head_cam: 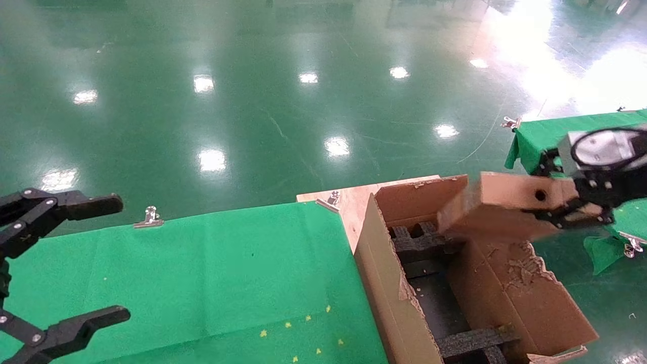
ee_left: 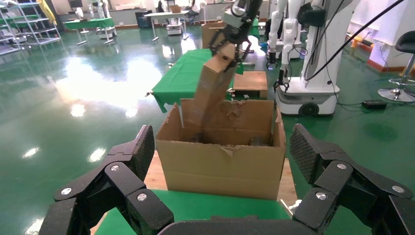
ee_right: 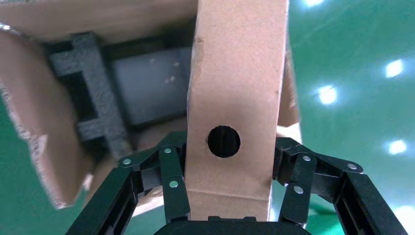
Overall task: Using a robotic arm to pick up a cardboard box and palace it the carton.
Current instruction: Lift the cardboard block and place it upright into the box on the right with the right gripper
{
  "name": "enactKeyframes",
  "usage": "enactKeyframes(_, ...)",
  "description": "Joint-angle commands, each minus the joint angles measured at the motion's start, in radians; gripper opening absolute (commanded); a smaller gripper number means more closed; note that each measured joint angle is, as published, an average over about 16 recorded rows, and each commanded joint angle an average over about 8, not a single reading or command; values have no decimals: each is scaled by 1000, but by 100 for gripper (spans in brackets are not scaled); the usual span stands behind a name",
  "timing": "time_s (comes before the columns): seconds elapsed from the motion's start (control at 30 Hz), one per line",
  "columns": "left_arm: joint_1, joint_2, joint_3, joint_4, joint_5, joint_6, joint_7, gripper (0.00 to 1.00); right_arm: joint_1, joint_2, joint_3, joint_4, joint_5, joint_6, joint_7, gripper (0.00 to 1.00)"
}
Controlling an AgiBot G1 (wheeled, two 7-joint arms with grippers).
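Brown cardboard is filling the middle of the scene: the cardboard box (head_cam: 500, 205) is hanging clear of any surface, gripped at one end by the right gripper (head_cam: 573, 205), whose fingers are pinching its two sides just beside the small round hole (ee_right: 223, 141). Taking the carton (head_cam: 384, 288) as landmark, the box is slanting down over the carton's open top, its free end dipping toward the far part of the opening, above the black foam inserts (head_cam: 419, 240); whether it is touching foam yet, I cannot tell. So the pick-up looks done and the carry nearly so. What is left, by my judgement, is lowering the box fully inside the carton and letting go. The left gripper (head_cam: 76, 263) is idling well apart from the carton, over the green cloth (head_cam: 227, 273), its fingers spread wide and holding nothing.
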Motion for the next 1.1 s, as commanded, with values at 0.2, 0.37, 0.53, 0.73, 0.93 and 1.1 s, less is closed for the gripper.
enactKeyframes(0.2,0,0,0,0,0,0,0,100,-5,27,-50,-48,13,9,-18,0)
enactKeyframes(0.37,0,0,0,0,0,0,0,100,-7,28,-52,-53,20,13,-14,0)
enactKeyframes(0.53,0,0,0,0,-1,0,0,100,-38,31,-41,-93,80,42,88,0)
enactKeyframes(0.73,0,0,0,1,-1,0,0,100,-117,41,-19,-166,193,105,332,0)
enactKeyframes(0.93,0,0,0,1,-1,0,0,100,-179,67,-15,-186,252,174,548,0)
enactKeyframes(1.1,0,0,0,1,-1,0,0,100,-217,106,-28,-141,256,231,674,0)
